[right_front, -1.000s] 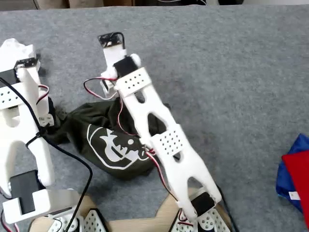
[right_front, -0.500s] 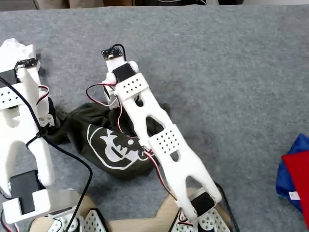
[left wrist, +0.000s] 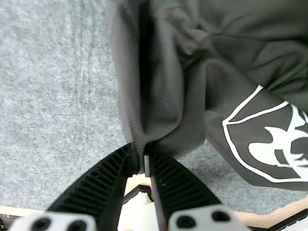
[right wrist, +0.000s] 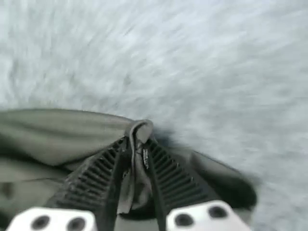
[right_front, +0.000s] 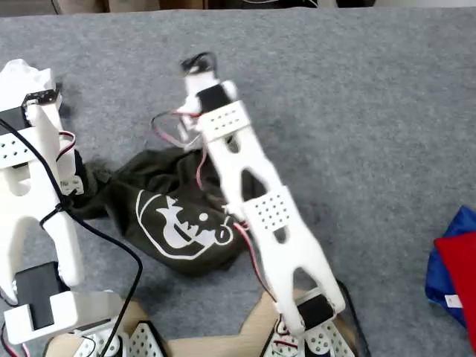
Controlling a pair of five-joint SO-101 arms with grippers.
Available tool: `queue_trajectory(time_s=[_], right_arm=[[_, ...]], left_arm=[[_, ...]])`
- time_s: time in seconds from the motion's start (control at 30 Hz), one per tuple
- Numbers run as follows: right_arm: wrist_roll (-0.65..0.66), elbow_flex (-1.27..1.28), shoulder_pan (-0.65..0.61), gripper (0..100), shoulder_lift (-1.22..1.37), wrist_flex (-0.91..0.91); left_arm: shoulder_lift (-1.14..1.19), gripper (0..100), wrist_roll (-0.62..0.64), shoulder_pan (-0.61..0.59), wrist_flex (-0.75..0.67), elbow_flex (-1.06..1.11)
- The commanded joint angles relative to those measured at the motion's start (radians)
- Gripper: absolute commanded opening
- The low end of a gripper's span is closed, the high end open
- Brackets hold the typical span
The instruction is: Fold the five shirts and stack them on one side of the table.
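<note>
Folds of the dark-olive printed shirt (right_front: 171, 223) sat clamped in left gripper (left wrist: 144, 161) and right gripper (right wrist: 137, 144); open grey felt desk (right_front: 357, 111) stretched beyond the shirt.

1. My table's grey felt cover (right_front: 357, 111) runs from the near edge to the far edge and out to both sides. Its nap is fuzzy and faintly streaked.
2. A pale wooden board (right_front: 238, 338) lies on the felt at the near edge, around the middle. Its far outline is cut at angles.
3. Past the table's far edge, a brown strip (right_front: 111, 4) shows at the far left.
4. Along the same far edge, a pale patch (right_front: 424, 2) sits at the far right.
</note>
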Motion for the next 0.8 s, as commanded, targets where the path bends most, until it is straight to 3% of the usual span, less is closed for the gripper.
queue_trajectory(time_s=[0.0,0.23,0.4,0.77], right_arm=[[0.0,-0.042,0.087,0.5,-0.162,0.02],[0.002,-0.042,0.202,0.5,-0.36,0.02],[0.055,-0.042,0.216,0.5,-0.553,0.02],[0.183,-0.041,0.217,0.5,-0.917,0.021]], left_arm=[[-0.028,2,-0.011,-0.008,0.0,-0.002],[-0.036,2,-0.006,-0.009,-0.077,-0.009],[-0.038,2,-0.006,-0.009,-0.158,-0.052],[-0.038,2,0.135,-0.063,-0.153,-0.509]])
